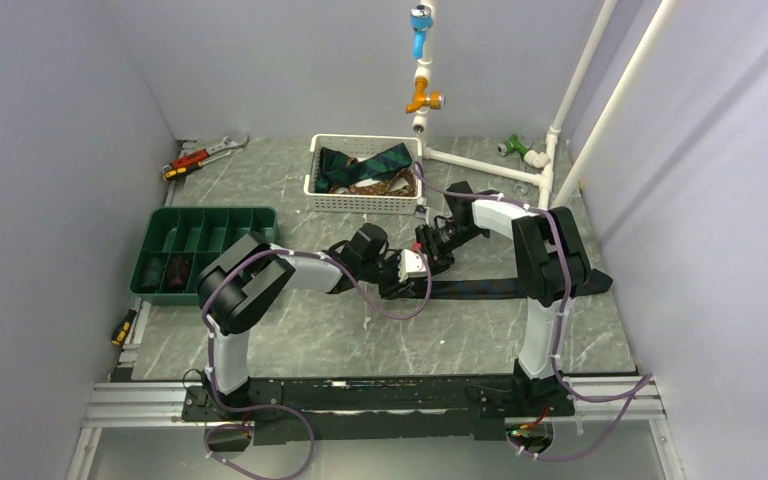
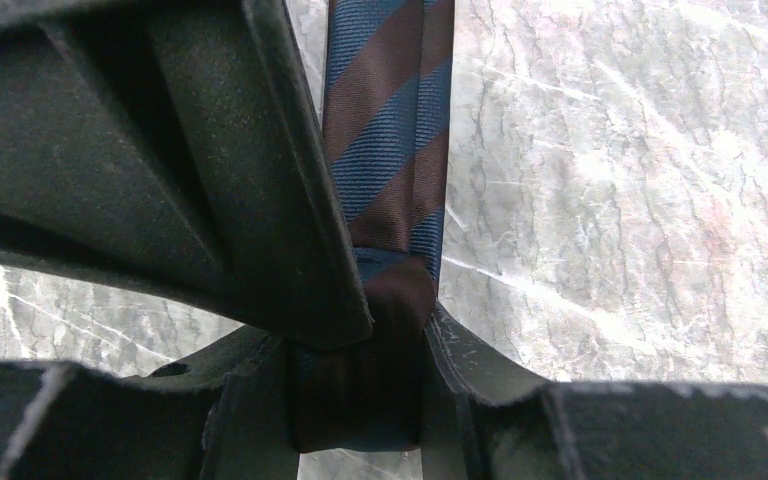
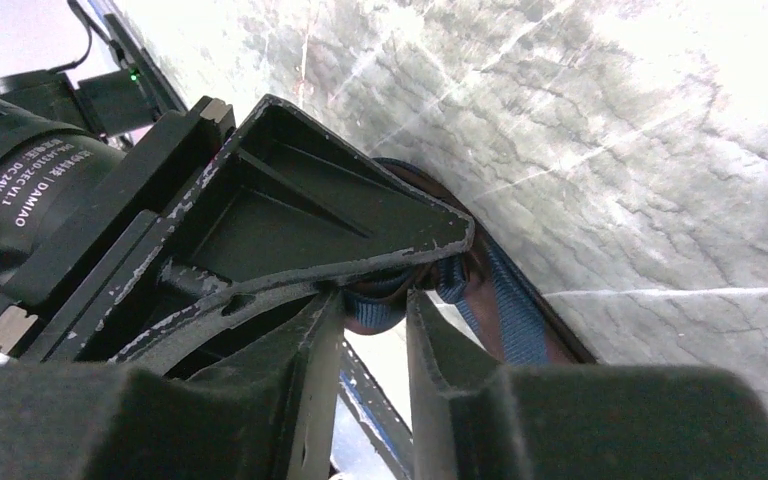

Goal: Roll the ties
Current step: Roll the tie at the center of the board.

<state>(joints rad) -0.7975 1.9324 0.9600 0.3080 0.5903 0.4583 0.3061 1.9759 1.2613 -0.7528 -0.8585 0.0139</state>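
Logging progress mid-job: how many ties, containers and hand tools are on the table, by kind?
Containers: 2 (white plastic basket, green divided tray)
Ties: 3 visible (blue-and-brown striped fabric tie on the table, green plaid tie and brown patterned tie in the basket)
Dark rolls in the tray: 2
Hand tools: 3 (red-handled wrench, two yellow-handled screwdrivers)
Total: 10

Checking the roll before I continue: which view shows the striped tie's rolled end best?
Left wrist: the rolled end sits close up, held in the left pincer, stripes clear. Right wrist shows blue-and-brown folds partly hidden by that pincer. From the top it is covered; only the tie's flat length shows.
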